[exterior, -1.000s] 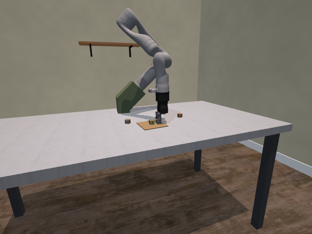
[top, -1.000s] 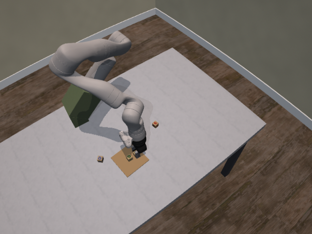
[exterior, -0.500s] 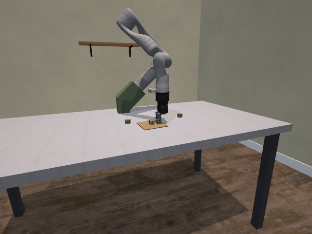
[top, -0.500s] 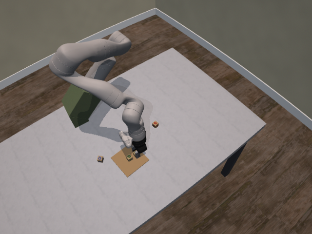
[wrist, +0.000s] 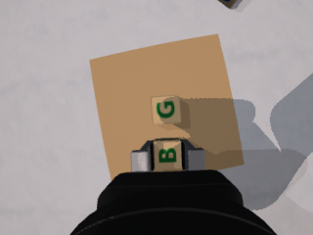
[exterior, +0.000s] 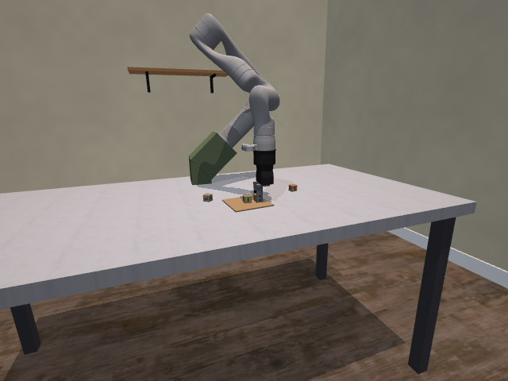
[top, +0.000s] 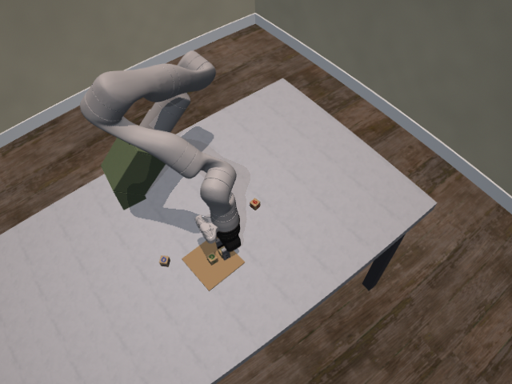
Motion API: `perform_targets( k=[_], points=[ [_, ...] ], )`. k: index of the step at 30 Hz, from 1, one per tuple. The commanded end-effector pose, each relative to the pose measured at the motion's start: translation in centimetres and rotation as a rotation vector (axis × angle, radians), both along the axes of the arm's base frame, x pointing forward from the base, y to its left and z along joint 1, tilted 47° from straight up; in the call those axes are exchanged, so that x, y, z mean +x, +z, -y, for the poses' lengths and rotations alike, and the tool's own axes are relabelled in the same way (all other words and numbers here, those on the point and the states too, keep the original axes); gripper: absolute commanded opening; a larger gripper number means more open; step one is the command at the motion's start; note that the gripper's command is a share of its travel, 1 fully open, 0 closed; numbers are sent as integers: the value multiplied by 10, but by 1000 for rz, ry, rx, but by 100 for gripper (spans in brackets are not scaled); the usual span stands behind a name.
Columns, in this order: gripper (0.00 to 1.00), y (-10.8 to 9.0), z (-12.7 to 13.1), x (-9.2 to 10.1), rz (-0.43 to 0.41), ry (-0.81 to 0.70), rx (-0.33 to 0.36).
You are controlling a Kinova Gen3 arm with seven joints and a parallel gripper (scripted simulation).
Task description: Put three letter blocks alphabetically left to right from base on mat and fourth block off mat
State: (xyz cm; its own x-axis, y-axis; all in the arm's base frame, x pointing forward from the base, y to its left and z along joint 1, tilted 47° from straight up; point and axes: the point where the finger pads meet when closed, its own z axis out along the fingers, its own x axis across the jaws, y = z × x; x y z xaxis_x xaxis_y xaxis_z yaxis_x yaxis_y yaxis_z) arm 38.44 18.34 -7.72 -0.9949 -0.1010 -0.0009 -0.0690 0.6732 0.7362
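Observation:
A tan mat [wrist: 127, 88] [top: 211, 278] [exterior: 242, 205] lies flat on the table. A block with a green G [wrist: 167, 110] [top: 212, 257] [exterior: 247, 198] sits on it near the middle. My gripper [wrist: 167, 150] [top: 224, 253] [exterior: 258, 198] points straight down, shut on a block with a green B [wrist: 167, 155]. It holds this block low at the mat's edge nearest the arm, close beside the G block. I cannot tell whether the B block touches the mat. A block with a blue Q [top: 164, 260] [exterior: 207, 197] lies off the mat.
A block with a red mark [top: 254, 203] [exterior: 292, 187] lies off the mat on the other side of the arm; its letter is too small to read. The green robot base [top: 128, 174] [exterior: 209, 159] stands behind. A wall shelf [exterior: 176, 71] hangs at the back.

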Motion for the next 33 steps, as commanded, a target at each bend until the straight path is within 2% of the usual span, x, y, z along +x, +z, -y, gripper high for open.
perform_targets(
  k=[1,9,10,12,13,15,16,18,19,23,24,33],
  points=[
    [49,0,1,1,1,-1,-1],
    [49,0,1,1,1,-1,-1],
    [55,0,1,1,1,-1,-1],
    [55,0,1,1,1,-1,-1],
    [61,0,1,1,1,-1,-1],
    [61,0,1,1,1,-1,-1],
    [67,0,1,1,1,-1,-1],
    [67,0,1,1,1,-1,-1],
    [73,0,1,1,1,-1,-1],
    [73,0,1,1,1,-1,-1],
    [79,0,1,1,1,-1,-1],
    [79,0,1,1,1,-1,-1]
  ],
)
